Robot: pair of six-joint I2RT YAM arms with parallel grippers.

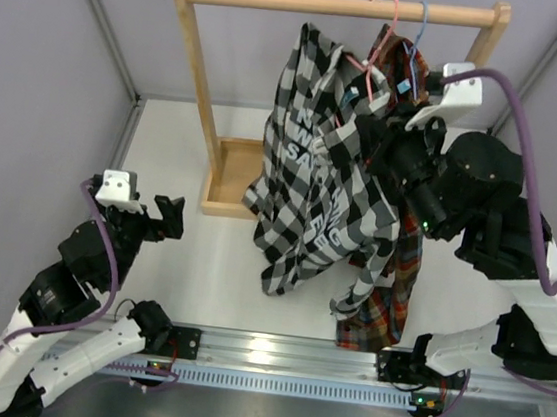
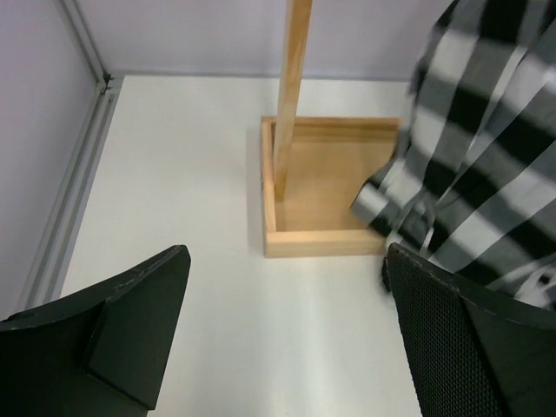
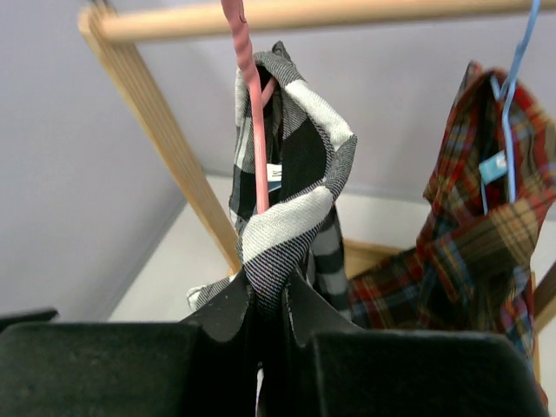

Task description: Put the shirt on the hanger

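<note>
The black-and-white check shirt [image 1: 313, 172] with white lettering hangs from the wooden rail [image 1: 342, 6] on the pink hanger [image 1: 378, 39]. My right gripper [image 1: 388, 130] is shut on a bunched fold of the shirt's collar [image 3: 291, 217] just below the pink hanger's stem [image 3: 252, 104]. The shirt's lower edge also shows in the left wrist view [image 2: 486, 165]. My left gripper [image 1: 167, 218] is open and empty, high over the table at the left, its fingers [image 2: 139, 321] well apart.
The red plaid shirt [image 1: 391, 282] hangs on the light blue hanger [image 1: 417, 53] to the right, behind the check shirt. The rack's wooden post [image 1: 198, 79] stands in a wooden base tray [image 2: 334, 174]. Grey walls enclose the white table.
</note>
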